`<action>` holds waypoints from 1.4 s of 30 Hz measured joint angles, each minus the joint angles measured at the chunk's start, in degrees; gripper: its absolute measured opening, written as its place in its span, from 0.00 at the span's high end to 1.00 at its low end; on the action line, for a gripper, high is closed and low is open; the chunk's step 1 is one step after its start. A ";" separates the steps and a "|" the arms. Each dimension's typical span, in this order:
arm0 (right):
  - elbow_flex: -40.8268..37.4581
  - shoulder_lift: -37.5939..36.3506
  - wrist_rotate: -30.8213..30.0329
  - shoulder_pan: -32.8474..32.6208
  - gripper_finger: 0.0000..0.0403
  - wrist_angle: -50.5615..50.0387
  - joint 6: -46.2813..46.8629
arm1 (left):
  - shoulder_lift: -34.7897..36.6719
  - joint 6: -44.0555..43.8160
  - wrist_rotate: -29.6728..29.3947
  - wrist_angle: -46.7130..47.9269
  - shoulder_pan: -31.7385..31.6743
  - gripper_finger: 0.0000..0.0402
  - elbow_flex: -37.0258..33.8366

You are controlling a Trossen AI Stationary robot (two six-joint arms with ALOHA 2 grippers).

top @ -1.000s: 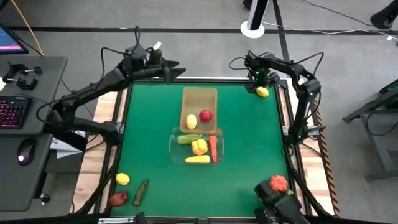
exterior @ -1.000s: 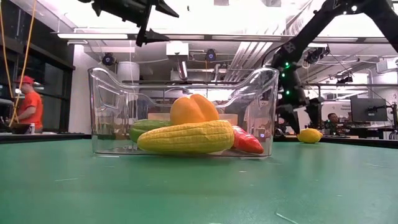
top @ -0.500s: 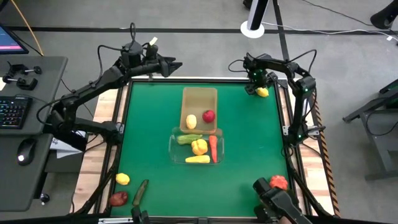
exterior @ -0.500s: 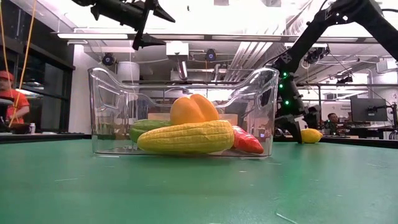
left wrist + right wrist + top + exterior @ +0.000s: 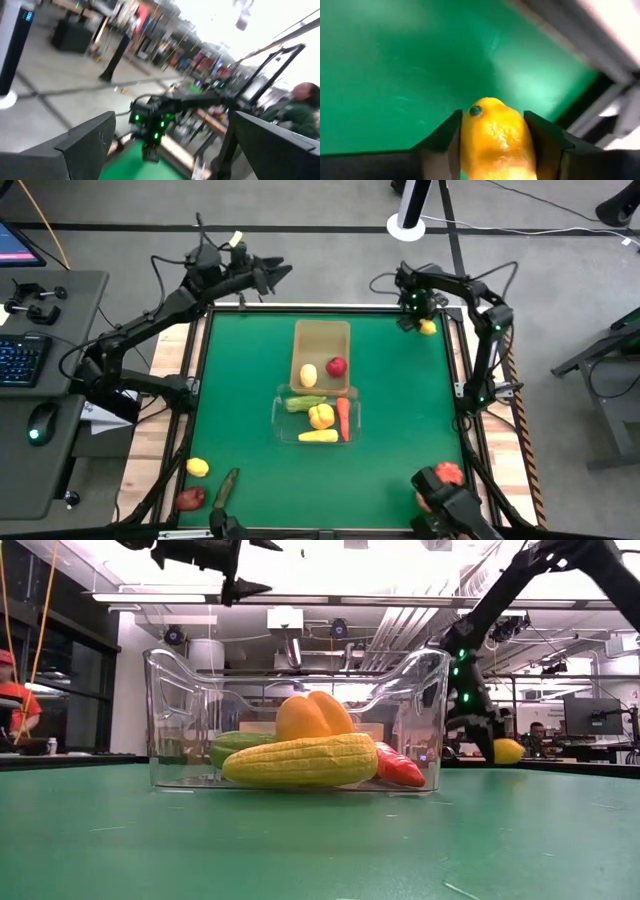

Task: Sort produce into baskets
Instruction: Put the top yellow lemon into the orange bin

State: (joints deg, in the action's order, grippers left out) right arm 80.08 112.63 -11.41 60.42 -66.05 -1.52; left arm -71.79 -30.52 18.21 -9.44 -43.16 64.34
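Observation:
My right gripper (image 5: 424,325) stands over the table's far right corner, pointing steeply down, shut on a yellow lemon (image 5: 495,140). My left gripper (image 5: 275,275) hangs open high above the far left corner, pointing level, with nothing between its fingers. The tan basket (image 5: 320,335) in mid-table holds a lemon (image 5: 308,375) and a red apple (image 5: 336,367). The clear basket (image 5: 278,420) just in front of it holds a cucumber, a yellow pepper (image 5: 312,715), a carrot (image 5: 343,418) and a corn cob (image 5: 300,760). My right gripper pinches the lemon between its two fingers (image 5: 442,142), one on each of two opposite sides (image 5: 467,145). The fingers come from above, slanting down. The lemon's tip with a dark spot (image 5: 475,111) points past the fingertips toward the green mat. Whether the lemon (image 5: 506,750) is clear of the table cannot be told.
Near the front left corner lie a yellow lemon (image 5: 197,468), a red fruit (image 5: 190,499) and a dark cucumber (image 5: 226,488). A red tomato (image 5: 448,473) sits at the near right. Open green mat lies on both sides of the baskets.
My right gripper has closed its fingers from wide open onto the lemon at the far right corner, rolling its wrist a little. My left gripper has risen slightly and tipped up toward level, staying open.

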 joint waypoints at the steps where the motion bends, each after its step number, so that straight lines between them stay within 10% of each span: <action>1: 0.04 -1.54 0.50 0.00 0.62 0.34 -0.29 | 0.02 -0.33 0.01 -1.73 0.00 0.03 0.01; 19: -4.48 -26.05 28.60 -14.03 0.60 27.15 9.79 | 0.02 -3.99 0.16 -7.97 4.12 0.03 0.02; 32: -21.11 -25.19 26.47 -31.04 0.58 67.45 21.75 | 0.02 -8.29 -0.56 -16.41 13.18 0.03 0.02; 42: -22.96 -25.19 25.08 -32.15 0.58 70.66 31.23 | 0.02 -8.82 -2.88 -18.00 14.74 0.03 0.00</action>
State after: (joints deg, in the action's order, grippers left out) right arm 57.12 87.44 13.67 28.27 4.61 29.71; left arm -71.77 -39.34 15.33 -27.44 -28.42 64.34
